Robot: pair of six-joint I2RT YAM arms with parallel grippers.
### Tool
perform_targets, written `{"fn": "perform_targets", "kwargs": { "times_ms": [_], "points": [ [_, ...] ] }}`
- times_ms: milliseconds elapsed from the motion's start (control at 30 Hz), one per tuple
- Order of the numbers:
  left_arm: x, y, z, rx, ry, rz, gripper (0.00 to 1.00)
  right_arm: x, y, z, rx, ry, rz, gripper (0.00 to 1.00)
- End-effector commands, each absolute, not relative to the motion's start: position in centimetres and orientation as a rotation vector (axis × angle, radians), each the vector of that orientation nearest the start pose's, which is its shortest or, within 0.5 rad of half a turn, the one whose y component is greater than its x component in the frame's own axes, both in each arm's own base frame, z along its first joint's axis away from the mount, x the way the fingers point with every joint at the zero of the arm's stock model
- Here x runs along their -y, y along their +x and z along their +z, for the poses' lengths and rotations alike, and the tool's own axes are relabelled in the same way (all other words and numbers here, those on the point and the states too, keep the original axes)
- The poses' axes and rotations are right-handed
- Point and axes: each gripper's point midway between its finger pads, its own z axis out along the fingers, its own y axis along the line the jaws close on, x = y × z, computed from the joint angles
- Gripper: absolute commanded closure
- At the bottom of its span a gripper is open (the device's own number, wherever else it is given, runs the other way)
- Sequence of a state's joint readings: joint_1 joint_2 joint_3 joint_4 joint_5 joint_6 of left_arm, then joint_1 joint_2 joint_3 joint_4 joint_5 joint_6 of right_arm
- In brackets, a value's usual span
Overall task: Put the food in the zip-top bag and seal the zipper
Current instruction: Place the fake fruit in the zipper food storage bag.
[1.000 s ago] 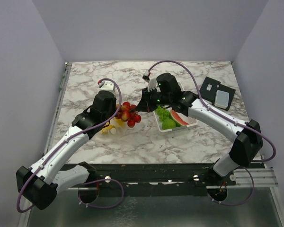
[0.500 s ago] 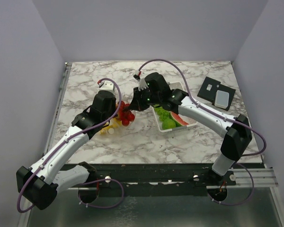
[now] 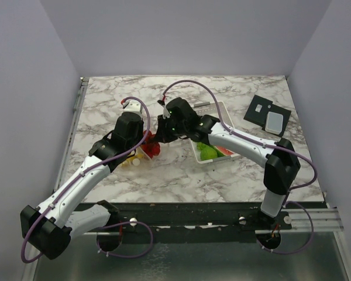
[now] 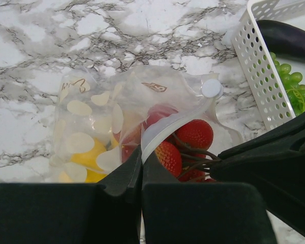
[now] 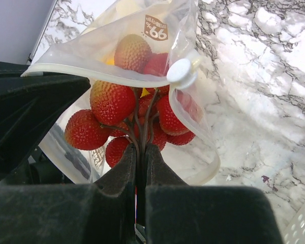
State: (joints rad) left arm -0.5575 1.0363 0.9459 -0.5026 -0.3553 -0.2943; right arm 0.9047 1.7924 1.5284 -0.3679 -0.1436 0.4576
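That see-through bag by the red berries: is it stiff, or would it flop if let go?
Probably floppy: the bag looks thin and crinkled, and its rim curves limply away from where the left hand pinches it. Likely light too, so the red berry cluster held by the right hand could shove it about.

left arm: white shells, black joints
right arm: white shells, black joints, small green lights
cables: purple, thin
left gripper: matte black

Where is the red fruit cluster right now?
In the right wrist view the red fruit cluster is pinched by its stems in the right pincer, at the mouth of the zip-top bag. From above it sits just left of the white basket.
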Motion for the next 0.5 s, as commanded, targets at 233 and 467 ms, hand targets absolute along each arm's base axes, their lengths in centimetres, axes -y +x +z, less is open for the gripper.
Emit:
{"fn": "perform_targets", "kwargs": {
  "times_ms": [233, 467],
  "points": [
    [12.5, 29.3, 20.6, -2.126, 0.086, -0.13, 1.0, -42.5, 26.6, 19.2, -2.245, -0.608, 0.88, 0.8],
    [12.5, 29.3, 20.5, -2.129, 0.085, -0.124, 1.0, -41.1, 25.6, 19.4, -2.229, -0.596, 0.88, 0.65]
  ]
}}
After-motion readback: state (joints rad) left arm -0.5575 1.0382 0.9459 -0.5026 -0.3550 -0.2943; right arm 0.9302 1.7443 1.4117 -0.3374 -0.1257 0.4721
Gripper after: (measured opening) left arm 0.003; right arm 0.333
